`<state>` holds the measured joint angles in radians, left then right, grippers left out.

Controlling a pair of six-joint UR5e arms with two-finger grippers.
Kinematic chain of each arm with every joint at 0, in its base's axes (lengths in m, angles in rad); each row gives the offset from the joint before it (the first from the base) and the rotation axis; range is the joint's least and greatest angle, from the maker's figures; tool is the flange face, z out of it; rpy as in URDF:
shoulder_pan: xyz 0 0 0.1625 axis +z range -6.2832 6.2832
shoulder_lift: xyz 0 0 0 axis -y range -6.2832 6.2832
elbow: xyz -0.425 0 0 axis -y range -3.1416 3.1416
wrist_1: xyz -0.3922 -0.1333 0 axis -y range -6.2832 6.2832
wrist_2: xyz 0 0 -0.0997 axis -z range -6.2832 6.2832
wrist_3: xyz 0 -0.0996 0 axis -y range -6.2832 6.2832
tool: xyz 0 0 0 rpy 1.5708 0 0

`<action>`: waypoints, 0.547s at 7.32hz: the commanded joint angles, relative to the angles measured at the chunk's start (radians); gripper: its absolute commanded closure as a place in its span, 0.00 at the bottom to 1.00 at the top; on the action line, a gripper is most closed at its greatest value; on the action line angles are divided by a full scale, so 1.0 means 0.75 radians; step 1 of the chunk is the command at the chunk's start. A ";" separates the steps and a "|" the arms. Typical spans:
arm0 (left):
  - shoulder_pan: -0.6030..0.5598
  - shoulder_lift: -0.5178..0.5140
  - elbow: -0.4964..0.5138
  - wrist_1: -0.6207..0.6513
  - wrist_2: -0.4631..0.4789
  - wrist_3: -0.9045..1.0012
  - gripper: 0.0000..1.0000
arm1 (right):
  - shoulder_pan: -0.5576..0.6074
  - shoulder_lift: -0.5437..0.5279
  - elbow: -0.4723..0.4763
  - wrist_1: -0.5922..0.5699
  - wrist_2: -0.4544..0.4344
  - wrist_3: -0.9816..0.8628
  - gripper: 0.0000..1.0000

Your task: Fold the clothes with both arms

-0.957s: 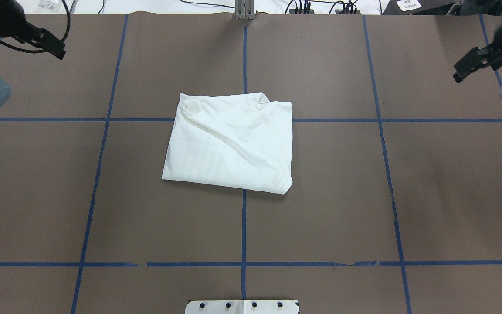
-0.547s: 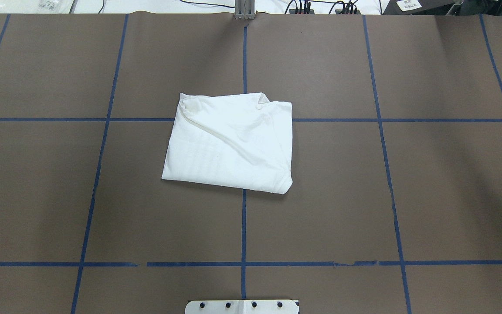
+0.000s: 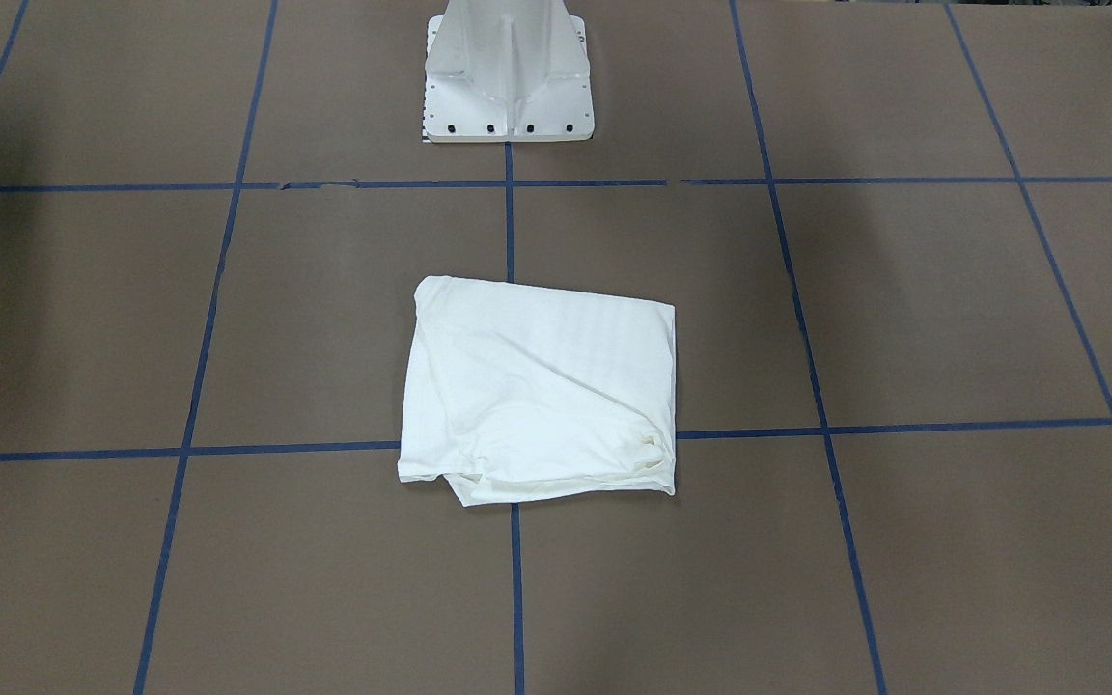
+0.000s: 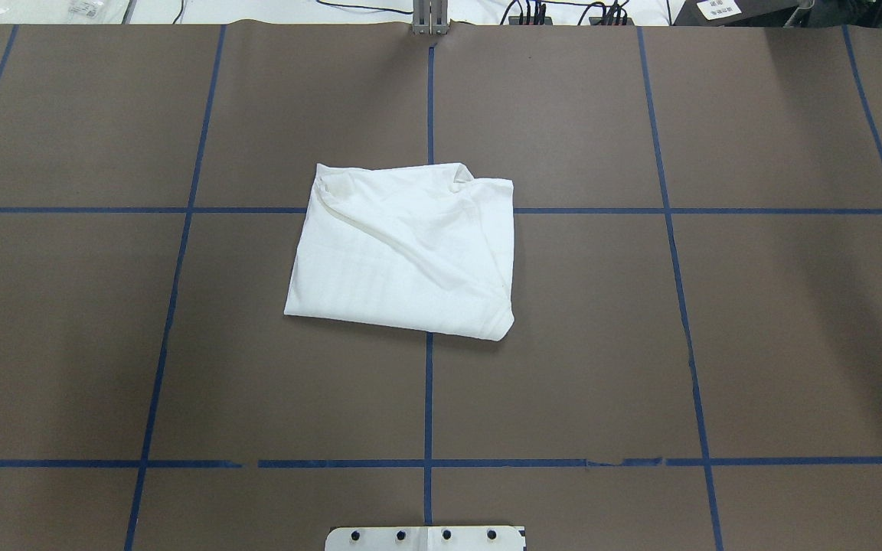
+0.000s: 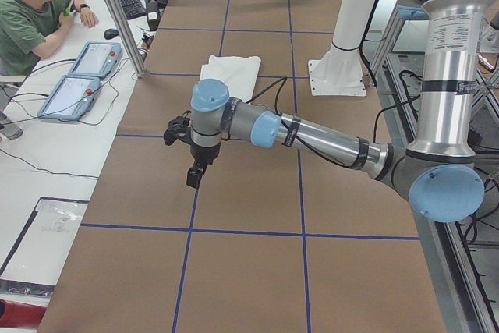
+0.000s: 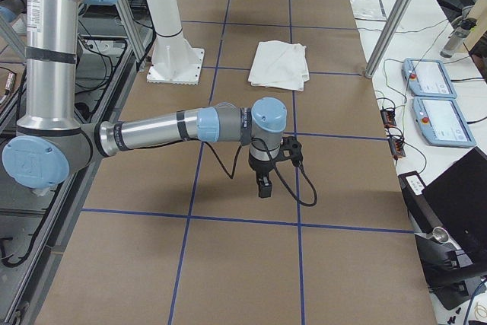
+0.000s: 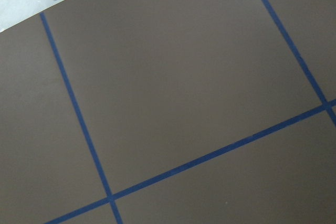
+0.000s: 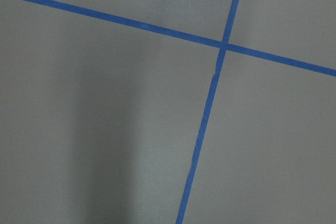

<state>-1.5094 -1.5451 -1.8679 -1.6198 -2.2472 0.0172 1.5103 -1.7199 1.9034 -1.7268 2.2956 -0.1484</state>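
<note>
The white shirt (image 4: 403, 252) lies folded into a rough rectangle at the middle of the brown table, with nothing touching it; it also shows as the shirt (image 3: 537, 386), (image 5: 231, 72), (image 6: 280, 62). My left gripper (image 5: 195, 175) hangs above the mat at the table's left end, far from the shirt. My right gripper (image 6: 263, 186) hangs above the mat at the right end. Both appear only in the side views, so I cannot tell whether they are open or shut. Both wrist views show brown mat with blue tape lines.
The white pedestal base (image 3: 508, 68) stands at the robot's side of the table. A seated person (image 5: 31, 13) and teach pendants (image 5: 82, 68) are at a side desk beyond the far table edge. Blue tape lines (image 4: 428, 398) grid the mat.
Both arms, seen at the overhead view's upper corners a second ago, have moved out of that view. The shirt has not moved.
</note>
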 commanded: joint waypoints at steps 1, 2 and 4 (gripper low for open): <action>-0.053 0.104 -0.031 -0.006 -0.043 0.004 0.00 | 0.072 -0.126 0.019 0.132 0.009 0.010 0.00; -0.061 0.161 -0.046 -0.008 -0.120 0.004 0.00 | 0.085 -0.130 0.027 0.132 0.015 0.010 0.00; -0.061 0.217 -0.064 -0.004 -0.153 0.004 0.00 | 0.087 -0.130 0.047 0.132 0.040 0.012 0.00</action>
<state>-1.5537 -1.4071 -1.9109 -1.6225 -2.3467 0.0193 1.5715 -1.8154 1.9307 -1.6302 2.3117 -0.1404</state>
